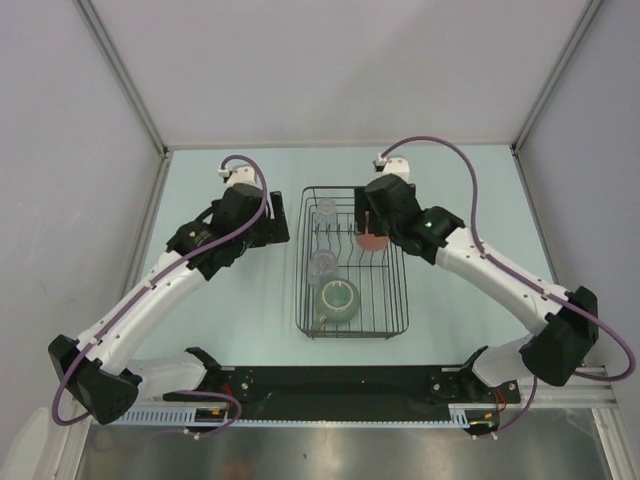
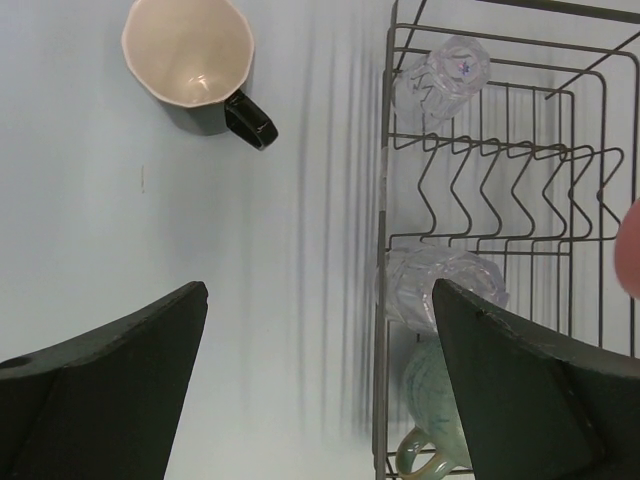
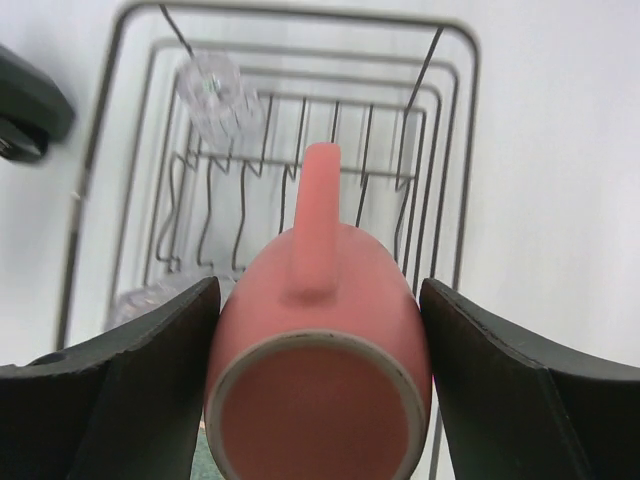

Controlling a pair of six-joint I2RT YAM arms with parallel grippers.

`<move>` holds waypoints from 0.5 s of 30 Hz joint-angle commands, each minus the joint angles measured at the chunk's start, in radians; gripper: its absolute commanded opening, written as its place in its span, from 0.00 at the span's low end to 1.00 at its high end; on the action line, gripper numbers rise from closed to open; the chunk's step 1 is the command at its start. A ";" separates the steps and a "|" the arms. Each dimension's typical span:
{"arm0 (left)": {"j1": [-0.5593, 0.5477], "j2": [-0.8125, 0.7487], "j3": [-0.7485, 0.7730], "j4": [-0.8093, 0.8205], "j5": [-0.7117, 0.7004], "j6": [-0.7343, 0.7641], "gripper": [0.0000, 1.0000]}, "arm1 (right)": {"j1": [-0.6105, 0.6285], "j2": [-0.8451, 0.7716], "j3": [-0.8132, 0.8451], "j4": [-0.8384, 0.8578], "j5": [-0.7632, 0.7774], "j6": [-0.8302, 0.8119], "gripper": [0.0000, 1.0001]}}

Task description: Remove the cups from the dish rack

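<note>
Right wrist, salmon-pink cup (image 3: 320, 390), mouth hidden, base cropped

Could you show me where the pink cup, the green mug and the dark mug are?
pink cup (image 3: 365, 290): right wrist view, on its rounded side.
green mug (image 2: 428, 390): left wrist view, on its body above the handle.
dark mug (image 2: 190, 50): left wrist view, on its pale inside.

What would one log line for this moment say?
left gripper open beside rack | right gripper closed on pink cup over rack | dark cup out on table | two glasses, green mug in rack
</note>
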 commanded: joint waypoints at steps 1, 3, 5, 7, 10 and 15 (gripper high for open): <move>-0.006 0.002 0.024 0.083 0.069 -0.041 1.00 | -0.049 -0.104 0.065 0.029 -0.009 0.008 0.00; -0.006 -0.012 0.007 0.126 0.115 -0.052 1.00 | -0.076 -0.133 0.038 0.064 -0.101 0.037 0.00; -0.007 -0.039 -0.012 0.201 0.198 -0.055 1.00 | -0.139 -0.194 -0.040 0.156 -0.233 0.086 0.00; -0.006 -0.068 -0.055 0.267 0.258 -0.054 1.00 | -0.207 -0.259 -0.132 0.272 -0.373 0.128 0.00; -0.001 -0.130 -0.129 0.394 0.348 -0.077 1.00 | -0.270 -0.317 -0.200 0.414 -0.539 0.201 0.00; 0.034 -0.127 -0.181 0.558 0.575 -0.129 1.00 | -0.333 -0.340 -0.328 0.675 -0.742 0.353 0.00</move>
